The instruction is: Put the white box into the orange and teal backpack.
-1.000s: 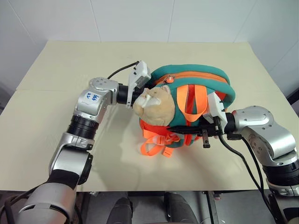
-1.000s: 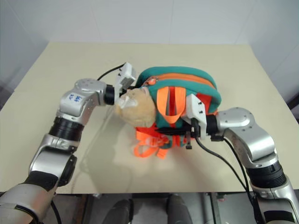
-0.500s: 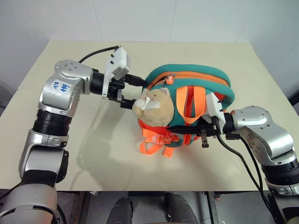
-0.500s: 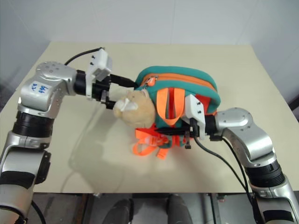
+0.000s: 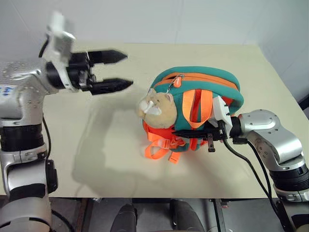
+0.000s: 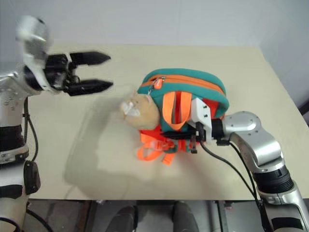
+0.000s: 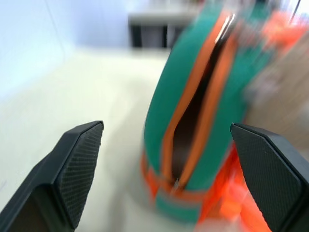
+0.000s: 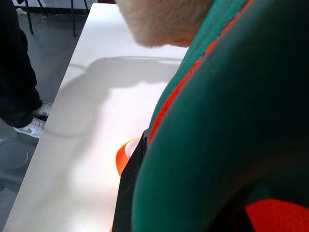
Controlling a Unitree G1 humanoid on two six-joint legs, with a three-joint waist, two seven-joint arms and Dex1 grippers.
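Note:
The orange and teal backpack (image 5: 203, 79) lies in the middle of the table with a tan plush toy (image 5: 157, 107) on its left side. In the left wrist view its zipper slit (image 7: 193, 125) gapes a little and looks dark inside. My left gripper (image 5: 128, 68) hangs open and empty above the table, off to the backpack's upper left and pointing at it, its fingers (image 7: 77, 174) wide apart. My right gripper (image 5: 193, 134) is shut on the backpack's lower front, under the orange straps. The white box is out of view.
The beige table (image 5: 120, 159) has bare surface left of and behind the backpack. Loose orange straps (image 5: 159, 147) trail toward the front edge. A person's dark trouser leg and shoe (image 8: 29, 128) stand on the floor beyond the table's side.
My left gripper has pulled away from the plush toy, rising and moving left, fingers still open. The right gripper and the backpack have stayed put.

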